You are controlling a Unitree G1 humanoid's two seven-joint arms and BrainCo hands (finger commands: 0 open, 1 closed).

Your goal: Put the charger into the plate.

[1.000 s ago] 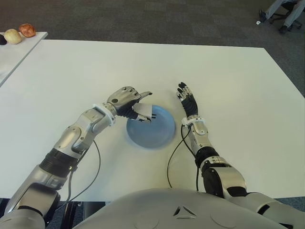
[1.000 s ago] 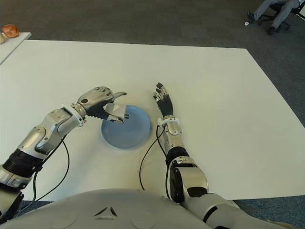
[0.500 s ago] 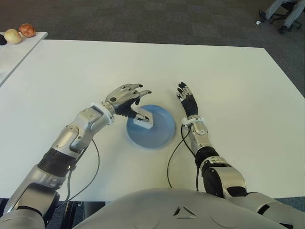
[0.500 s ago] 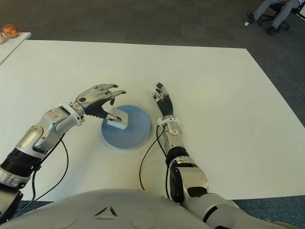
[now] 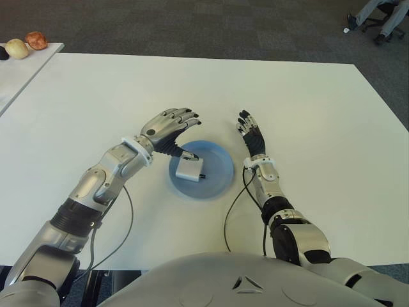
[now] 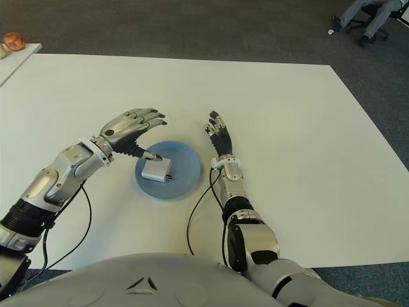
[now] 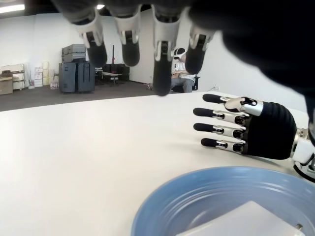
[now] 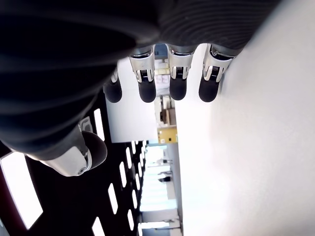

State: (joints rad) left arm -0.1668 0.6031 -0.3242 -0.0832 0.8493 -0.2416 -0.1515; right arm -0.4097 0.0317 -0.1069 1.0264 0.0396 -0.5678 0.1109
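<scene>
A white charger [image 5: 190, 170] lies flat in the blue plate [image 5: 218, 176] near the middle of the white table [image 5: 307, 109], its prongs pointing right. My left hand [image 5: 170, 128] hovers over the plate's left rim with its fingers spread and empty; the thumb tip is just above the charger. In the left wrist view the fingertips [image 7: 161, 73] hang above the plate [image 7: 162, 206] with the charger [image 7: 241, 221] below them. My right hand [image 5: 251, 135] shows flat and open just right of the plate.
A side table [image 5: 13, 77] at the far left carries a few round fruit-like items [image 5: 27, 45]. A person's legs and a chair base [image 5: 377, 19] show on the carpet at the far right. Black cables [image 5: 233, 211] trail from both wrists.
My left hand held the charger over the plate's left edge, then set it down and let go. The fingers have spread and lifted slightly. The right hand has not moved.
</scene>
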